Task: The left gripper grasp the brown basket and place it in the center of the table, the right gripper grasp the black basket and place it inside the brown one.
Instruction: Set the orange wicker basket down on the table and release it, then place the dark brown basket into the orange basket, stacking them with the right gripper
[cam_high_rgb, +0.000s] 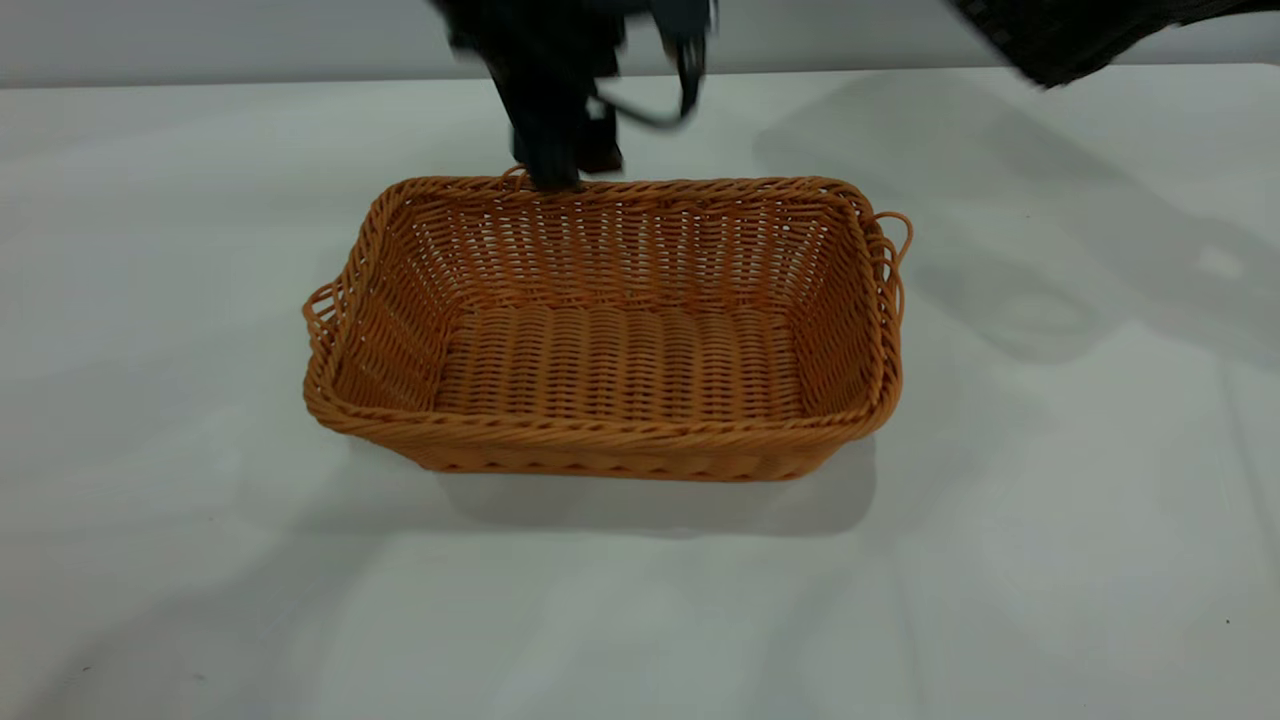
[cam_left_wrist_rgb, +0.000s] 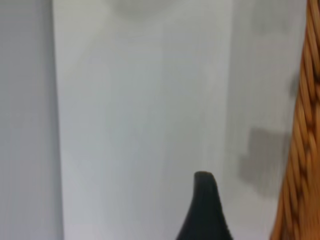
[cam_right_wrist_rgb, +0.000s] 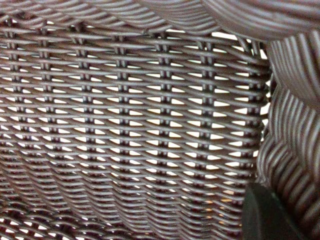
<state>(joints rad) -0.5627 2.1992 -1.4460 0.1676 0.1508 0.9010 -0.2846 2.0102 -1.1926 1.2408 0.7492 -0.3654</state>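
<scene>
The brown basket (cam_high_rgb: 610, 330) stands upright in the middle of the table (cam_high_rgb: 150, 300), with nothing in it. My left gripper (cam_high_rgb: 553, 172) hangs at the basket's far rim, blurred. In the left wrist view one black finger (cam_left_wrist_rgb: 204, 205) stands apart from the orange braided rim (cam_left_wrist_rgb: 304, 130), with white table showing between them, so the gripper is open. The black basket (cam_high_rgb: 1060, 40) hangs in the air at the far right, only a corner of it in view. Its dark weave (cam_right_wrist_rgb: 130, 120) fills the right wrist view, and one finger (cam_right_wrist_rgb: 267, 215) of my right gripper presses against its rim.
The white tabletop stretches wide on all sides of the brown basket. A grey wall runs behind the table's far edge (cam_high_rgb: 250, 82). The lifted basket and arm cast shadows on the table at the right (cam_high_rgb: 1030, 310).
</scene>
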